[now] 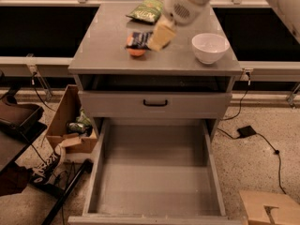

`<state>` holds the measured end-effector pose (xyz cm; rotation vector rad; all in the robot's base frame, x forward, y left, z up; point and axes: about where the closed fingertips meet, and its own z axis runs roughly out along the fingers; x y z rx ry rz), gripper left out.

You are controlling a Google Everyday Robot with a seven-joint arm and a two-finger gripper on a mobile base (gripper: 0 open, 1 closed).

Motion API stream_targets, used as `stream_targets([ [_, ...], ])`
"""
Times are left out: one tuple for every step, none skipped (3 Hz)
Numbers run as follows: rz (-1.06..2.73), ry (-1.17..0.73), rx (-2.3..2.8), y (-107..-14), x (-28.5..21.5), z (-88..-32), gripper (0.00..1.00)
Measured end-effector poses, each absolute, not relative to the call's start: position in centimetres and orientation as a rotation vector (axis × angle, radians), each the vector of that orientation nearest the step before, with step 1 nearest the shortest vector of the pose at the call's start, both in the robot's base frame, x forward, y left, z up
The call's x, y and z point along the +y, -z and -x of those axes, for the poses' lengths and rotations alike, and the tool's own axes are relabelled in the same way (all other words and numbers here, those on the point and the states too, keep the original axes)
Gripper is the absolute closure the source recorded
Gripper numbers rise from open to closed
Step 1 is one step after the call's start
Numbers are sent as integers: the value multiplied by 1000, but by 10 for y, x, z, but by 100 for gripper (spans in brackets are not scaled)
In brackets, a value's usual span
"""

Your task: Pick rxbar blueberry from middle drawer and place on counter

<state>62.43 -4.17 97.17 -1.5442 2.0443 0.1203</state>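
Nearest, at 6 o'clock: middle drawer (96,172) pulled out, its plain grey floor in full view. Above it, a shut drawer front (117,104) with black handle (155,103). Worktop (103,50) beyond. Pincer (153,41) hovers over worktop centre, fingers (161,33) clamped on the rxbar blueberry (138,40), which is held in the air just above an orange (137,52). White bowl (210,47) at 3 o'clock, its white inside and outer wall showing. Green chip bag (146,11) at 12 o'clock, farthest.
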Motion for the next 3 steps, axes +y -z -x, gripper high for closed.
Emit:
stream_targets([
  [1527, -126, 2016, -1006, -4, -663, 100],
  [1378, -205, 1982, -1018, 22, -731, 100],
  [1218, -230, 1948, -1031, 23, -778, 100],
])
